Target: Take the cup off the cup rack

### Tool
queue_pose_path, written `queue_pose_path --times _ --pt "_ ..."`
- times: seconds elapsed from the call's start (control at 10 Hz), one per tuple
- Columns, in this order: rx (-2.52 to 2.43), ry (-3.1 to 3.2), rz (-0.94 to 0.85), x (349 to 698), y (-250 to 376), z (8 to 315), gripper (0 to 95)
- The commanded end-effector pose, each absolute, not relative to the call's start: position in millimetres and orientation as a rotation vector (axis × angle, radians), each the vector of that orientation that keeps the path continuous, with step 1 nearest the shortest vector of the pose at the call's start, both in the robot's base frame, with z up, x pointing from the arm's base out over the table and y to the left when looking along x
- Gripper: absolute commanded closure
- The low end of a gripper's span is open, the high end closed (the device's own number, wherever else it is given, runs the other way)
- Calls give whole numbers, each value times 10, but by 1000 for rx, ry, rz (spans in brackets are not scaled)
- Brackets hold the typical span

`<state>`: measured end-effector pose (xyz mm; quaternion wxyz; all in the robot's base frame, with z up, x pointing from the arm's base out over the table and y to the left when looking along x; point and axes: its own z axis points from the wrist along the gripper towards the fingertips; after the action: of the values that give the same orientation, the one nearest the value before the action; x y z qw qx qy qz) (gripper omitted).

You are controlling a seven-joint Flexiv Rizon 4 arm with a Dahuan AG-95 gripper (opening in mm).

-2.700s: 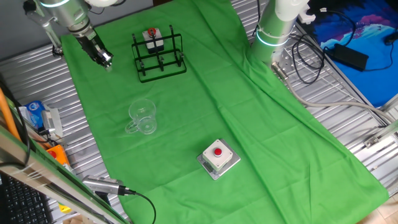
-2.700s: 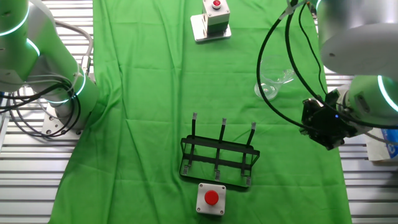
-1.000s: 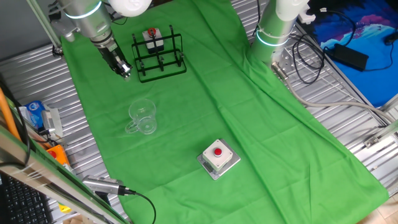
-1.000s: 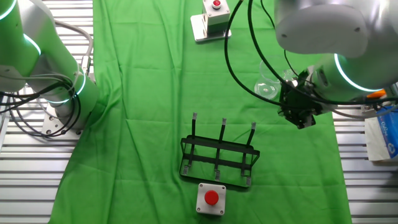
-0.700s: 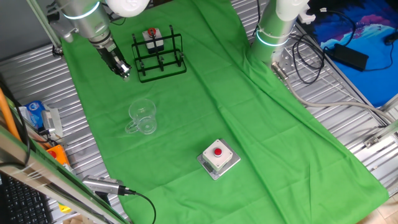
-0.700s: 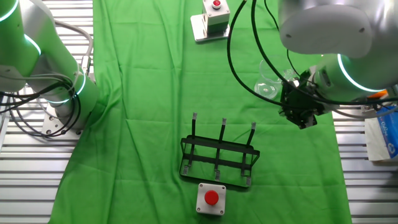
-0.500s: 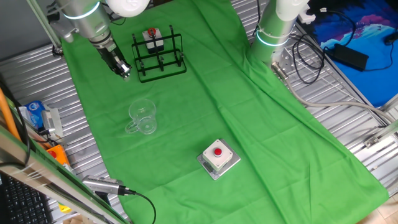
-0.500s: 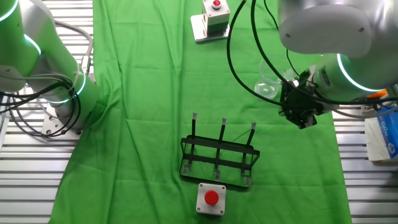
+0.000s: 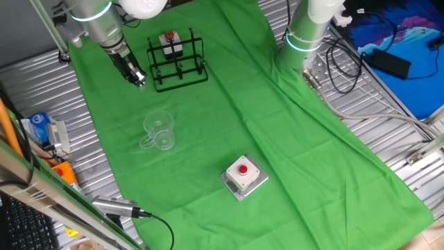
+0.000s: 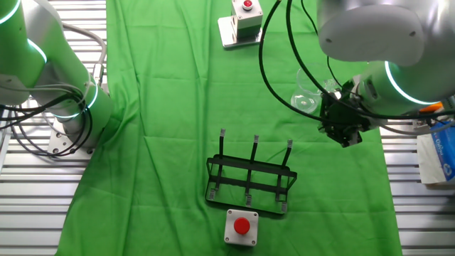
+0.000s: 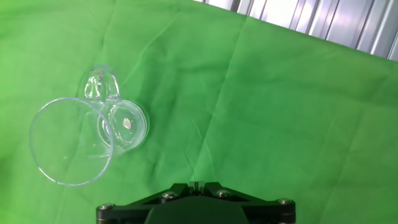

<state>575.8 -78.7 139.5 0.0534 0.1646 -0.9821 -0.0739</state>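
The cup [image 9: 159,130] is a clear glass mug. It stands upright on the green cloth, apart from the cup rack [image 9: 177,61], a black wire frame with bare upright pegs. The cup also shows in the other fixed view [image 10: 307,96] and at the left of the hand view [image 11: 87,134], seen from above with its handle at the top. The rack shows in the other fixed view [image 10: 250,179]. My gripper [image 9: 139,78] hangs between rack and cup, left of the rack, above the cloth. Its fingers [image 11: 196,185] are together with nothing between them. It shows in the other fixed view [image 10: 347,139] too.
A grey box with a red button [image 9: 243,175] sits on the cloth near the front. A second red-button box [image 10: 241,227] stands right behind the rack. Another arm's base [image 9: 305,31] stands at the cloth's far edge. A blue packet [image 9: 38,128] lies off the cloth.
Since 2.7 s ago my gripper has moved in from the cloth's edge toward the rack and cup. Over the last second it has stayed still.
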Motion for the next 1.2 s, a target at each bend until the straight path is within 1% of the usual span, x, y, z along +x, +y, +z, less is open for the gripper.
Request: queue_pose_path --times 0.1,0.5,0.7,0.8,1.2 --pt "502 -2983 -226 5760 -787 1398 950" --pt "525 -2976 -242 5761 -794 1399 950" --pt "526 -2971 -317 5753 -843 1398 950" --pt "538 -2966 -322 5753 -887 1399 950" --pt "599 -2924 -344 5842 -1037 1448 950"
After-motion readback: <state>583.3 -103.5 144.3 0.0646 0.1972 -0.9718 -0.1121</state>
